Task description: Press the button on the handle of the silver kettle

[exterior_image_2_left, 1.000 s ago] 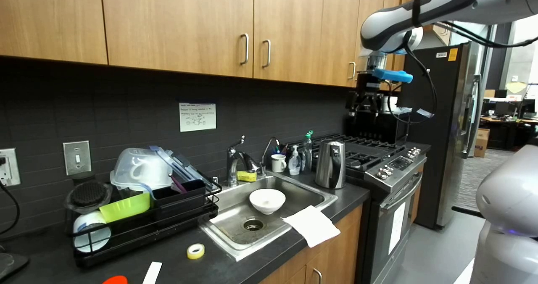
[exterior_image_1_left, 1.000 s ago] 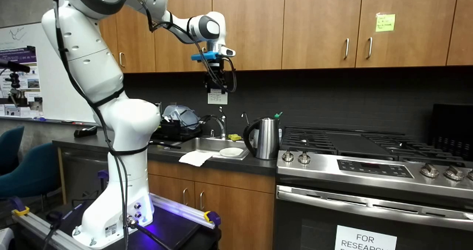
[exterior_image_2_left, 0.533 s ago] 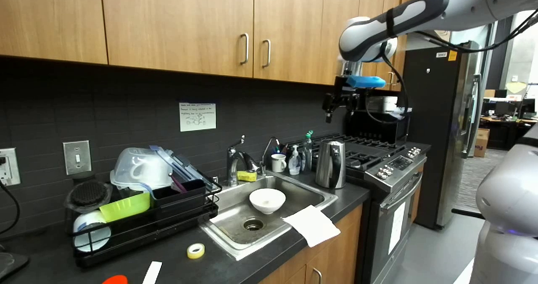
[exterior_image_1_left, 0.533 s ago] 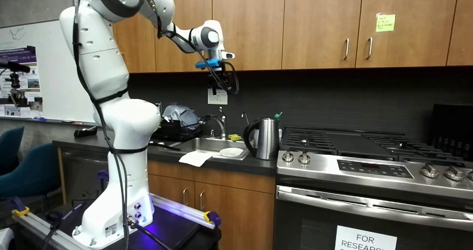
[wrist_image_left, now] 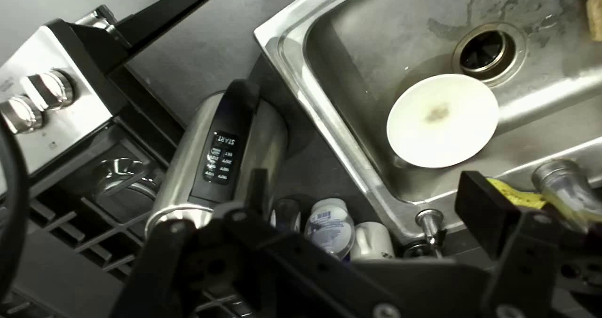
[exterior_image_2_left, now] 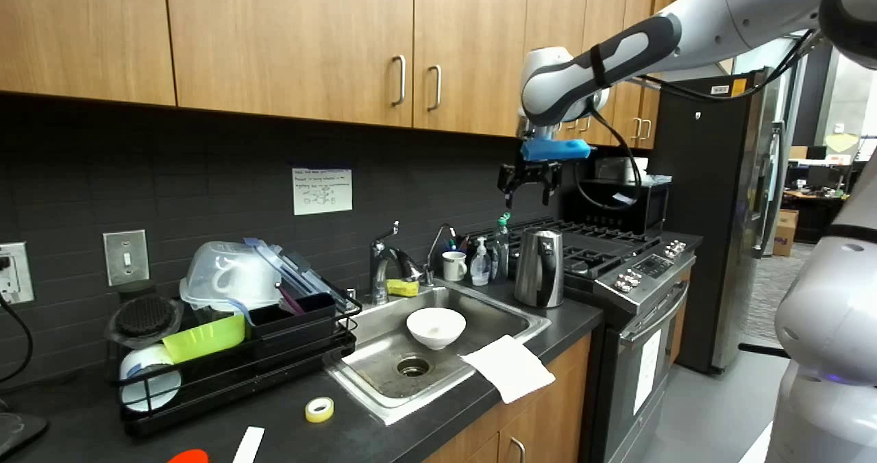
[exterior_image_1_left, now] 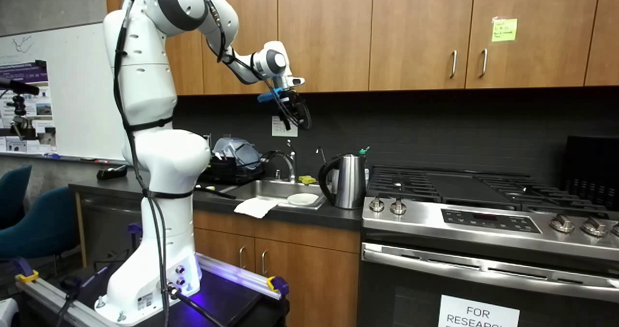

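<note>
Silver metal kettle (exterior_image_1_left: pixel 349 182): upright on the dark countertop (exterior_image_2_left: pixel 575 316), right of the stainless sink (exterior_image_2_left: pixel 382 366), left of the silver-and-black range (exterior_image_1_left: pixel 416 220). Black button panel (wrist_image_left: pixel 221 159) on its handle (wrist_image_left: pixel 233 113): no contact. My black two-fingered gripper (exterior_image_2_left: pixel 527 196) hangs higher, apart, spread wide, empty. Judgement: only rough positioning done; descent and press (light touch advised) outstanding.

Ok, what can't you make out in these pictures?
Silver kettle: inside hidden by its own body in all three views.
Button panel: some labels blurred by glare in the wrist view.
Oven sign: text below RESEARCH cut off by the frame's bottom edge in an exterior view.
Red object: cut off by the frame's bottom edge in an exterior view, so unidentifiable.
</note>
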{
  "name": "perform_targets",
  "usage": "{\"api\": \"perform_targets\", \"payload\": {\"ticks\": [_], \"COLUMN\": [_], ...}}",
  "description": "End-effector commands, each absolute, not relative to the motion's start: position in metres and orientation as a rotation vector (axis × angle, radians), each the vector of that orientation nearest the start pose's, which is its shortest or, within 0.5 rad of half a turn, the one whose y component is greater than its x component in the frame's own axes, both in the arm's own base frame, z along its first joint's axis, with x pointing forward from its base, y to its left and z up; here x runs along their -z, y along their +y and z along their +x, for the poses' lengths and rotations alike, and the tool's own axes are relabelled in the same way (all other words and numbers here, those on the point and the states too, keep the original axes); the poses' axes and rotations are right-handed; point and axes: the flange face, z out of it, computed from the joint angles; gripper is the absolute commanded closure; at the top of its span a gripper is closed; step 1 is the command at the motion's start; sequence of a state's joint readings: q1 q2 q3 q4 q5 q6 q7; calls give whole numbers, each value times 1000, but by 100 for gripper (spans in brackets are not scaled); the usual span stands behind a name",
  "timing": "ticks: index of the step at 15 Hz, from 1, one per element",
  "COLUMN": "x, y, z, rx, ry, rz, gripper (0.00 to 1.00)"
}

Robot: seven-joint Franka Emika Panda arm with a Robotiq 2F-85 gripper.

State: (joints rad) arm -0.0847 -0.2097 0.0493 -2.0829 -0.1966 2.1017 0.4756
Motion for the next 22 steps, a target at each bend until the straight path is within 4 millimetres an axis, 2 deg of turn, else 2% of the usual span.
{"api": "perform_targets", "payload": {"ticks": [1,5,10,11,12,15,16,22], "x": [-532,-507,-456,-447,-440,-423,-420,-421], "y": [-22,-20,-12,-12,-11,-10,-11,-21], "z": [515,502,484,481,479,475,475,480], "rx": [510,547,543,549,545,545,547,603], "ry": [934,1153,1286,1296,1294,1275,1263,1268], "rz": [-3174,-3160,-3113,-3117,-3126,-3131,-3131,-3136], "gripper": [0,0,0,25,26,46,55,99]}}
